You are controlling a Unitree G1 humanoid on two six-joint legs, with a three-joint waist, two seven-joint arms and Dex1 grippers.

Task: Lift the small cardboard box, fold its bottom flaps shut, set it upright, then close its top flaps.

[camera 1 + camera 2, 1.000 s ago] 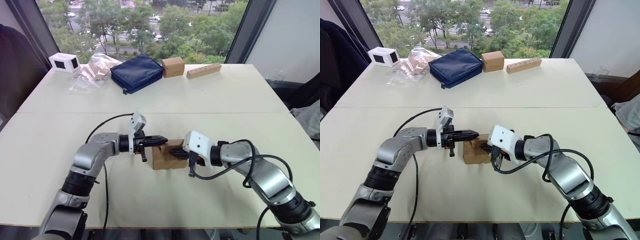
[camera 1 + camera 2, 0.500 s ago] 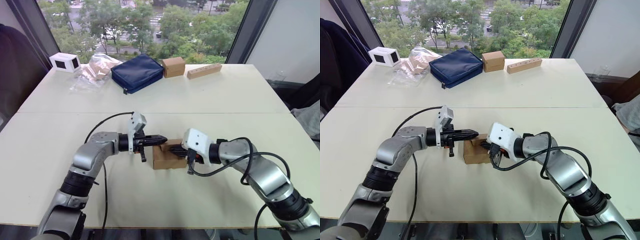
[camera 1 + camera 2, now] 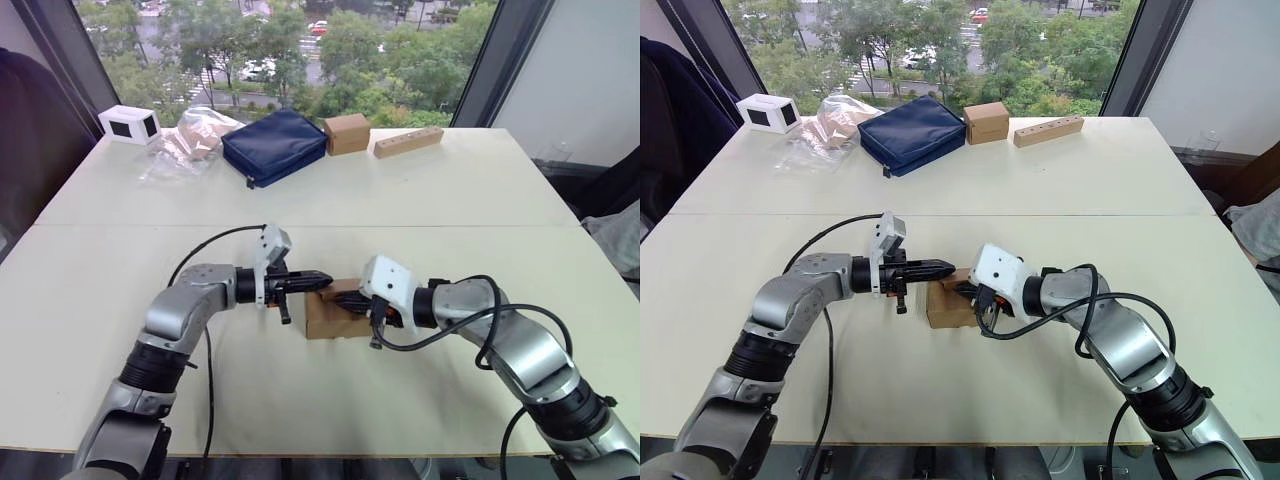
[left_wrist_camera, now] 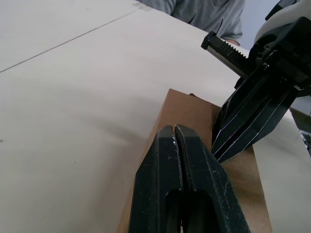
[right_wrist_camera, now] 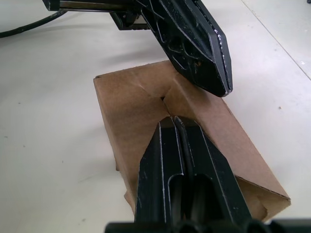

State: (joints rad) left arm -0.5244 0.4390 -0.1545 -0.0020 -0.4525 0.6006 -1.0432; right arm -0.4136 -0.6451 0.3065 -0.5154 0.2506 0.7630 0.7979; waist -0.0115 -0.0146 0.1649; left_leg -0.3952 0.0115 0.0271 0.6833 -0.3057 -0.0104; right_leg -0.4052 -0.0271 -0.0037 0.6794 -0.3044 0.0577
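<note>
The box sits on the table at lower centre of the head view. Its top flaps are only partly folded in, one still slanting with a gap beneath it. The left gripper and right gripper, both pinched closed and holding nothing, rest over the box top, tips near each other.

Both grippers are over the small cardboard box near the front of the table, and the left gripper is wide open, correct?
Not quite. The left gripper is shut, its two fingers pressed together, as the left wrist view shows. The rest holds: both it and the right gripper are over the small cardboard box near the front of the table.
</note>
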